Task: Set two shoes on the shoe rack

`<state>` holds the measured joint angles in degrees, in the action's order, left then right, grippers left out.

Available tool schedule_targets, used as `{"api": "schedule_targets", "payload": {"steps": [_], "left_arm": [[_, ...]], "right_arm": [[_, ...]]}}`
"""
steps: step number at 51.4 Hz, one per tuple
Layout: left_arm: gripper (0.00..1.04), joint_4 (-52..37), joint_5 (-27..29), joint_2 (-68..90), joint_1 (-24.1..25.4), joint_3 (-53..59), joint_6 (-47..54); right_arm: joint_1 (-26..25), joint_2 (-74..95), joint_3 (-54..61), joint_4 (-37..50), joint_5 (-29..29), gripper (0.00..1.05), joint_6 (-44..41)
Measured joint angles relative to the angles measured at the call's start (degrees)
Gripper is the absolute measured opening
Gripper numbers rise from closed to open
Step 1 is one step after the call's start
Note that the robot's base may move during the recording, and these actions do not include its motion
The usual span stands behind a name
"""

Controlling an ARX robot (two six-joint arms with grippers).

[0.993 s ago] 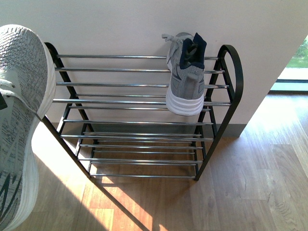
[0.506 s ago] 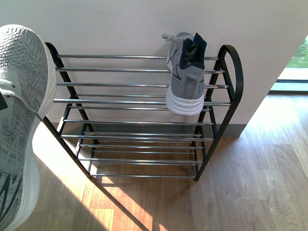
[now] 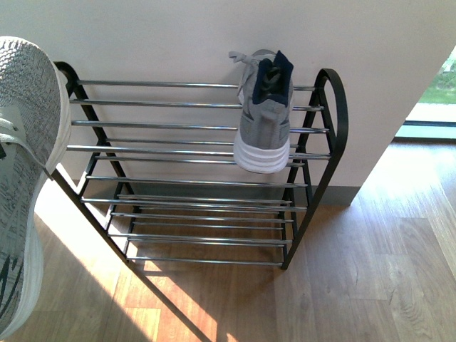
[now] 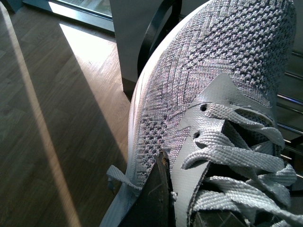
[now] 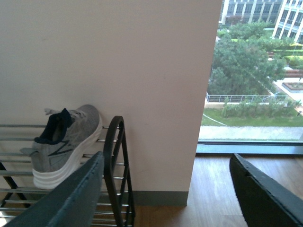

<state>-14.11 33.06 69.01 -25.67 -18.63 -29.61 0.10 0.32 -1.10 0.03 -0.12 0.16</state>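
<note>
Grey lifted shoe (image 3: 25, 178) runs past the view's edge, heel unseen.

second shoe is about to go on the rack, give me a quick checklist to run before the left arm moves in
1. Grip on the held shoe: ok, the left fingers press against its upper beside the laces.
2. Room on the shoe rack: ok, the top rods left of the placed shoe are bare.
3. Placed shoe settled: ok, its sole lies across the top rods at the right end, toe to the wall.
4. Right fingers out of the way: ok, open, empty, beyond the rack's right end.
5. Held shoe clear of the rack's left end: cannot tell, they overlap in the front view.
</note>
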Motion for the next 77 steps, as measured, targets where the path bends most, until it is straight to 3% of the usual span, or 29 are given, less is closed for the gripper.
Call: {"api": "schedule_targets", "payload": {"steps": [6,36,41,46,60,77], "left_arm": [[0.02,0.00,-0.09,0.00,0.00,0.00,0.00],[0.02,0.00,-0.15,0.00,-0.24,0.00,0.00],[0.02,-13.22,2.49,4.46,0.24,1.07,0.00],[0.02,-16.66,-2.82,12.59,3.17,-5.68,-0.96],[0.02,-12.04,-16.92,35.82,9.51,-26.71,-7.98],[0.02,-5.81,-26.88,52.78,10.49,-44.26,-9.25]], "right_arm": [[0.00,0.00,0.00,0.00,0.07,0.97,0.00],[0.00,-0.02,0.00,-0.07,0.26,0.96,0.00],[0.00,-0.02,0.00,-0.07,0.26,0.96,0.00],[0.00,-0.02,0.00,-0.07,0.28,0.96,0.00],[0.00,-0.02,0.00,-0.07,0.28,0.96,0.00],[0.00,-0.02,0.00,-0.07,0.28,0.96,0.00]]}}
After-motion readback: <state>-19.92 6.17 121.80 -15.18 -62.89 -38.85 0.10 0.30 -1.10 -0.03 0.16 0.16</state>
